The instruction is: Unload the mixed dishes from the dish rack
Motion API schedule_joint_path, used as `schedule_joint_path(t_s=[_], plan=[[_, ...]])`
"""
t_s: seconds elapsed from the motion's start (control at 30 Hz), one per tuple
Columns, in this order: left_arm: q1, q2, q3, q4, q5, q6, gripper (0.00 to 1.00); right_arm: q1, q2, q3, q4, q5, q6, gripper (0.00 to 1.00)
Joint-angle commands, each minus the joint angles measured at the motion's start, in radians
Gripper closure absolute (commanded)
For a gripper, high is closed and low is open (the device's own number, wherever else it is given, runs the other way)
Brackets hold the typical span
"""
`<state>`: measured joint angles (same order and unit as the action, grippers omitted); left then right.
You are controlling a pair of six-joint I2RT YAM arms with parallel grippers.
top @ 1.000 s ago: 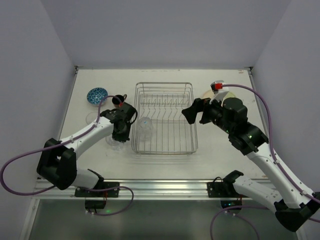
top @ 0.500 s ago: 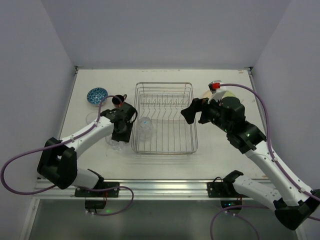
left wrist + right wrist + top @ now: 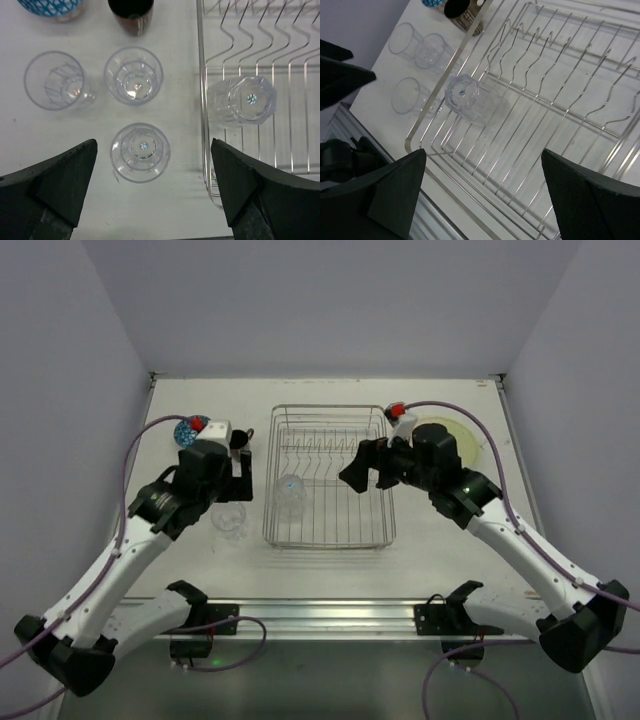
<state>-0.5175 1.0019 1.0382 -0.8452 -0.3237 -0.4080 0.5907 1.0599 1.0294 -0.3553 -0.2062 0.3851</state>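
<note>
Left claw (image 3: 154, 150) and right claw (image 3: 484, 152) both gape empty. The right should straddle the last glass (image 3: 466, 97) in the rack (image 3: 475, 30) squarely.

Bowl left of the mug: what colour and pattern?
The bowl is blue with a pale criss-cross lattice, clearest in the left wrist view.

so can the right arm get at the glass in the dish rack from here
Probably yes. The right gripper hangs open over the dish rack, and the glass sits alone near its left wall with nothing above it; the prongs stand farther back.
</note>
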Motion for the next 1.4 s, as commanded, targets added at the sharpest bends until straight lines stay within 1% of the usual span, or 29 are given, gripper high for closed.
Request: schedule_joint_path(t_s=[0.0, 0.03, 0.07, 0.1, 0.13, 0.17, 0.2, 0.27, 0.33, 0.47, 0.5, 0.6, 0.67, 0.8, 0.93, 1.0, 1.27, 1.37], plan=[[0.005, -0.164, -0.032, 0.121, -0.117, -0.003, 0.00, 0.075, 0.110, 0.084, 0.029, -0.009, 0.035, 0.01], [0.005, -0.207, -0.055, 0.156, -0.121, -0.003, 0.00, 0.096, 0.139, 0.109, 0.000, 0.049, 0.031, 0.01], [0.005, -0.297, -0.082, 0.232, -0.132, 0.001, 0.00, 0.144, 0.167, 0.135, -0.014, 0.076, 0.014, 0.01], [0.005, -0.339, -0.133, 0.265, -0.140, 0.006, 0.00, 0.168, 0.226, 0.187, -0.042, 0.103, 0.005, 0.01], [0.005, -0.382, -0.154, 0.297, -0.149, 0.011, 0.00, 0.187, 0.259, 0.214, -0.060, 0.163, -0.003, 0.01], [0.005, -0.451, -0.177, 0.349, -0.161, 0.018, 0.00, 0.216, 0.291, 0.243, -0.077, 0.183, -0.012, 0.01], [0.005, -0.476, -0.210, 0.366, -0.167, 0.021, 0.00, 0.222, 0.322, 0.295, -0.092, 0.194, -0.015, 0.01], [0.005, -0.526, -0.233, 0.399, -0.193, 0.028, 0.00, 0.230, 0.409, 0.340, -0.119, 0.205, -0.022, 0.01], [0.007, -0.534, -0.250, 0.397, -0.218, 0.018, 0.00, 0.245, 0.492, 0.415, -0.160, 0.235, -0.023, 0.01], [0.005, -0.511, -0.262, 0.380, -0.265, 0.014, 0.00, 0.303, 0.638, 0.566, -0.258, 0.359, -0.023, 0.01], [0.005, -0.507, -0.265, 0.379, -0.265, 0.015, 0.00, 0.310, 0.667, 0.621, -0.293, 0.367, -0.025, 0.01], [0.007, -0.485, -0.262, 0.371, -0.259, 0.024, 0.00, 0.327, 0.748, 0.672, -0.301, 0.361, -0.103, 0.01], [0.007, -0.479, -0.264, 0.370, -0.253, 0.034, 0.00, 0.328, 0.788, 0.682, -0.303, 0.354, -0.170, 0.01], [0.005, -0.477, -0.267, 0.374, -0.241, 0.041, 0.00, 0.328, 0.834, 0.707, -0.315, 0.301, -0.247, 0.01], [0.007, -0.471, -0.270, 0.380, -0.227, 0.051, 0.00, 0.328, 0.890, 0.733, -0.340, 0.298, -0.270, 0.01], [0.005, -0.465, -0.270, 0.379, -0.218, 0.054, 0.00, 0.328, 0.911, 0.738, -0.332, 0.286, -0.282, 0.04], [0.005, -0.445, -0.268, 0.380, -0.199, 0.064, 0.00, 0.330, 0.950, 0.781, -0.340, 0.248, -0.298, 0.06], [0.007, -0.450, -0.270, 0.380, -0.196, 0.066, 0.00, 0.330, 0.974, 0.793, -0.346, 0.246, -0.305, 0.09]])
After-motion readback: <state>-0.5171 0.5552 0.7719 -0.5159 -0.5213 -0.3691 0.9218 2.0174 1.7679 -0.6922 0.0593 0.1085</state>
